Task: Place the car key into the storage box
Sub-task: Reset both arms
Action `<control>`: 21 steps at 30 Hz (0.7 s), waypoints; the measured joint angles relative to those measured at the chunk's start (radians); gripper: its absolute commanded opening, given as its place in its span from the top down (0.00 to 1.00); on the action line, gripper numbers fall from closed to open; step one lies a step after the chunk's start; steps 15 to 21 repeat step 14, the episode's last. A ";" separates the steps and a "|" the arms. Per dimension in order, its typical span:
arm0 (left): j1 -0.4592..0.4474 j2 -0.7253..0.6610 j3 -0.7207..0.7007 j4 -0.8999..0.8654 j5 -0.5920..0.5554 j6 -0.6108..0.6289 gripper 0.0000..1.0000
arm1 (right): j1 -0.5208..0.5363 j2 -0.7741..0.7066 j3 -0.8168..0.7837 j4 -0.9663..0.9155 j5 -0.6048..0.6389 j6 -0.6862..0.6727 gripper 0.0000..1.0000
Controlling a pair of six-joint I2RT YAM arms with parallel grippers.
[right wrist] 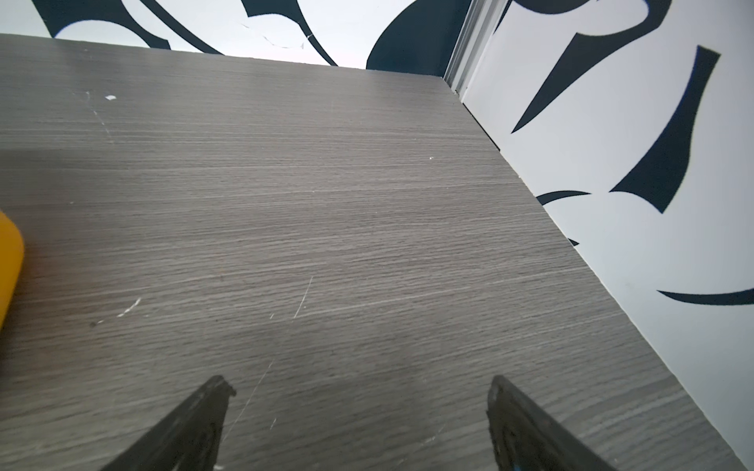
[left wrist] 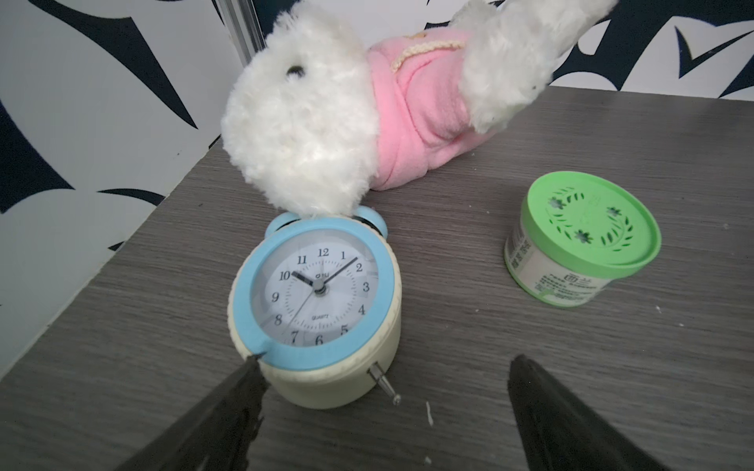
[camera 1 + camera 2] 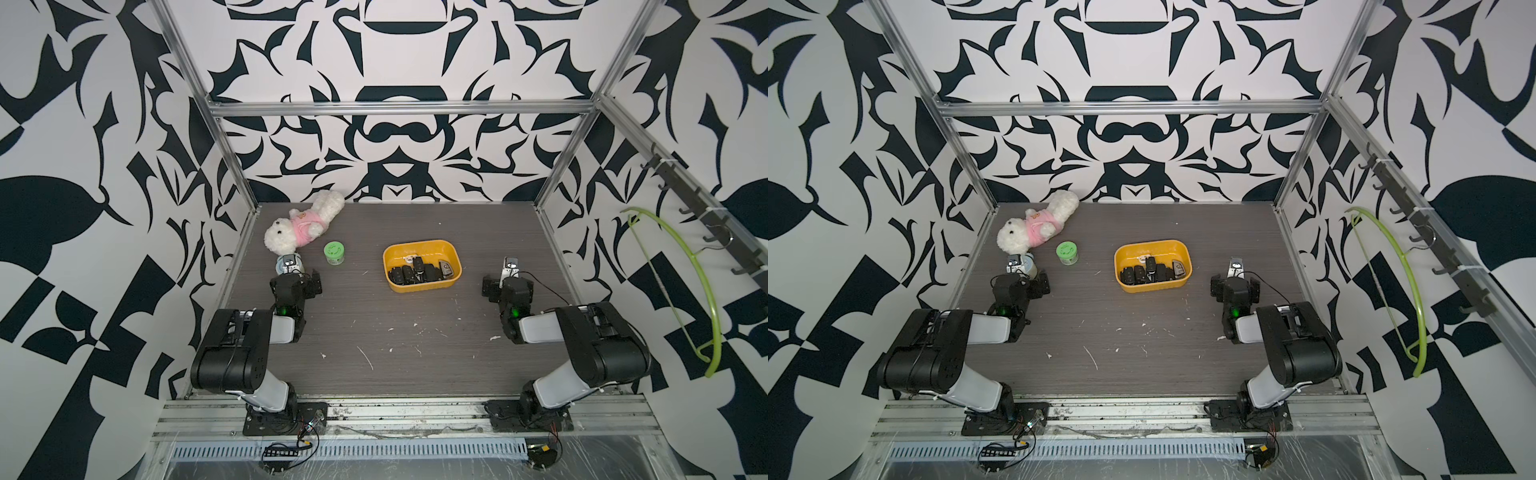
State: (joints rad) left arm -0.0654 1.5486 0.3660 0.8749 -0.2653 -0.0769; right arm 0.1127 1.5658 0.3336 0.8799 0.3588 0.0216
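Car keys (image 3: 415, 274) lie in the storage box (image 3: 422, 288), none outside it. Your left end effector (image 2: 385, 359) and right end effector (image 1: 359, 379) flank it, released, empty: likely parked, finished.

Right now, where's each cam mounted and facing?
Top views: high behind the robot, looking down over the table; left arm and right arm show, storage box holding car keys.
Left wrist: on the left arm, facing alarm clock, plush toy, green jar; open left gripper shows.
Right wrist: on the right arm, facing table and wall; open right gripper shows.
Shared: storage box edge in right wrist and both top views.
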 measured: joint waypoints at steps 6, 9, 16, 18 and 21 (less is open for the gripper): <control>0.000 0.000 0.000 0.004 0.000 0.000 0.01 | 0.000 0.000 0.000 0.000 -0.002 0.000 0.00; 0.000 0.000 0.000 0.004 0.000 0.000 0.01 | 0.000 0.000 0.000 0.000 -0.004 0.000 0.00; 0.005 0.000 0.000 0.004 0.008 0.000 0.01 | 0.000 0.000 0.000 0.000 -0.004 0.000 0.00; 0.005 0.000 0.000 0.004 0.008 0.000 0.01 | 0.000 0.000 0.000 0.000 -0.004 0.000 0.00; 0.005 0.000 0.000 0.004 0.008 0.000 0.01 | 0.000 0.000 0.000 0.000 -0.004 0.000 0.00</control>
